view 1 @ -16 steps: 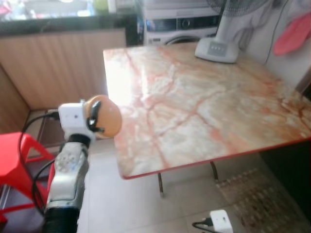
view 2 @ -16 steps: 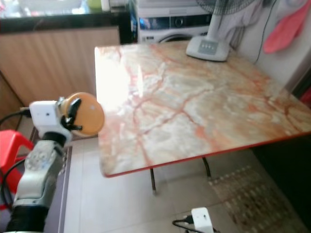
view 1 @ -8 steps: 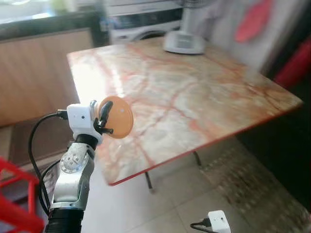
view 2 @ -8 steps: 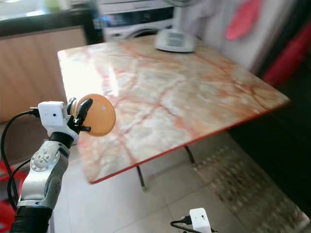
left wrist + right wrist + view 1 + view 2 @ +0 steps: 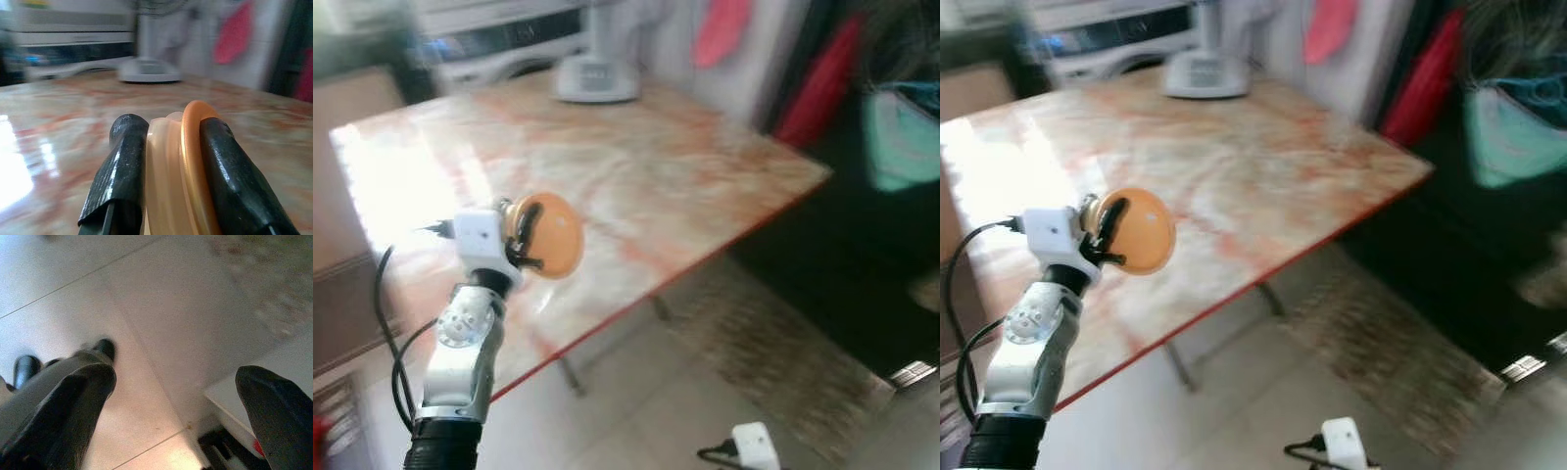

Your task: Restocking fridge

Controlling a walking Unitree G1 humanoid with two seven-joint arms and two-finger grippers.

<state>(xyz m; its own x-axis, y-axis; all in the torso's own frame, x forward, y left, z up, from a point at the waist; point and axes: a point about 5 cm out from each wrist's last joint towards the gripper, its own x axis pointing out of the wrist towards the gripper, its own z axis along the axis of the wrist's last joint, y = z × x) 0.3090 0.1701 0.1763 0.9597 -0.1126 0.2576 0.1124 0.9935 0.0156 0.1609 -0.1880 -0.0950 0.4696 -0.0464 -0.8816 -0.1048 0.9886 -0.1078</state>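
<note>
Orange-lidded container, table now farther left

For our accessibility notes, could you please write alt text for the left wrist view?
The left gripper is shut on a round orange-lidded container, held on edge between its two black fingers. Beyond it lies a blurred marble-patterned table with a white fan base at its far side.

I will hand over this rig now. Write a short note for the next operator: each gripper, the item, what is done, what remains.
Left gripper: shut on the round orange container, held up in front of the marble table.
Right gripper: open, holds nothing, hanging above the tiled floor.
Done: the container is in hand.
Left: carry it to the fridge and put it inside. The picture is blurred, so the robot is probably moving.
</note>
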